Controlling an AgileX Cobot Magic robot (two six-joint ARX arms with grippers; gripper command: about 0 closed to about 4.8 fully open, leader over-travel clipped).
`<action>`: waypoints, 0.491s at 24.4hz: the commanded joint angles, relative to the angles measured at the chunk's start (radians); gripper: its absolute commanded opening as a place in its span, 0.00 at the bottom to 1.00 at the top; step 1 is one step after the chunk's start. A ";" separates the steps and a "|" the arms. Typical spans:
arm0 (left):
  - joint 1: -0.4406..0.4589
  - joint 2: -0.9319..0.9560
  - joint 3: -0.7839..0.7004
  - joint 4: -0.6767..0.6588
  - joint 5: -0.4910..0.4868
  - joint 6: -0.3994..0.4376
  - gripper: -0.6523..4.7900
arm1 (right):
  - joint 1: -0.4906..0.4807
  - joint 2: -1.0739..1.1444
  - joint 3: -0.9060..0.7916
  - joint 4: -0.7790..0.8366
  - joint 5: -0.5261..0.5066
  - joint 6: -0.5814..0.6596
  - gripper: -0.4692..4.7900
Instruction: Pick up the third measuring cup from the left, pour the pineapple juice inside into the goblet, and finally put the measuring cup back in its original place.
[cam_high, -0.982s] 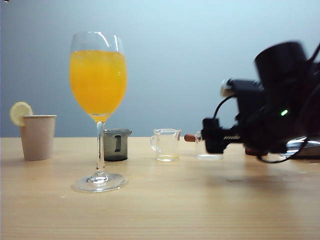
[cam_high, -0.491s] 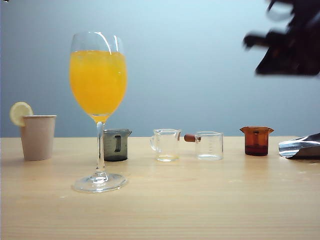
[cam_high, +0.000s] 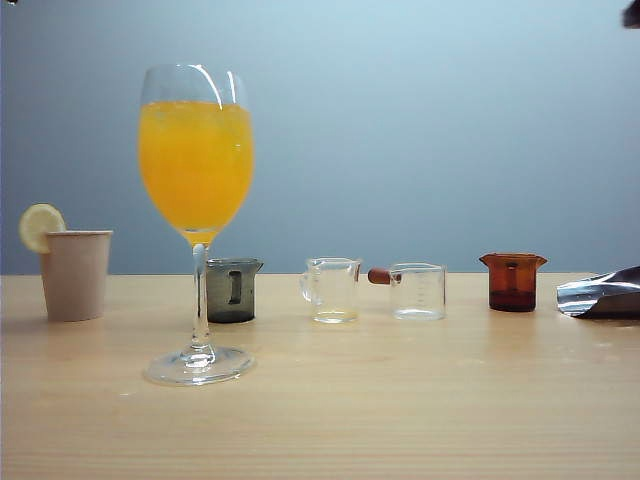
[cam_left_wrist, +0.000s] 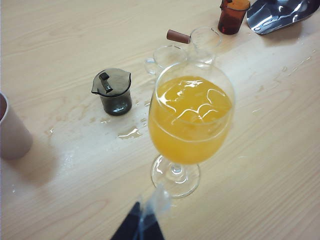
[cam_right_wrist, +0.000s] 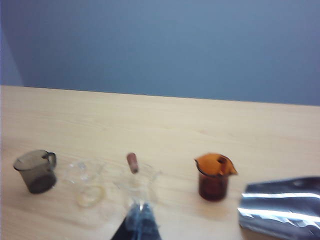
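The third measuring cup stands on the table, clear glass with a brown wooden handle; it looks empty, and no pineapple juice shows in it. It also appears in both wrist views. The goblet stands tall at the left, filled with vivid orange liquid. My left gripper hangs shut above the table, pointing down toward the goblet. My right gripper is shut and empty, raised above and in front of the third cup. Neither gripper touches anything.
In the row with the third cup stand a grey cup, a clear loop-handled cup with a pale yellow trace, and an amber cup. A paper cup with a lemon slice is far left, a shiny metal scoop far right. Spilled drops wet the table.
My right arm, low beside the third cup a second ago, has risen up and to the right, almost out of the exterior view. The cup stays on the table.
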 joint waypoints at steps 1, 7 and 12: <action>-0.002 -0.002 0.004 0.007 -0.002 -0.003 0.11 | 0.000 -0.120 0.002 -0.204 0.027 0.057 0.08; 0.054 -0.046 0.001 0.003 0.024 -0.003 0.11 | 0.002 -0.177 -0.027 -0.322 0.027 0.097 0.08; 0.269 -0.105 -0.009 0.000 0.179 -0.003 0.11 | 0.002 -0.180 -0.125 -0.274 0.024 0.096 0.08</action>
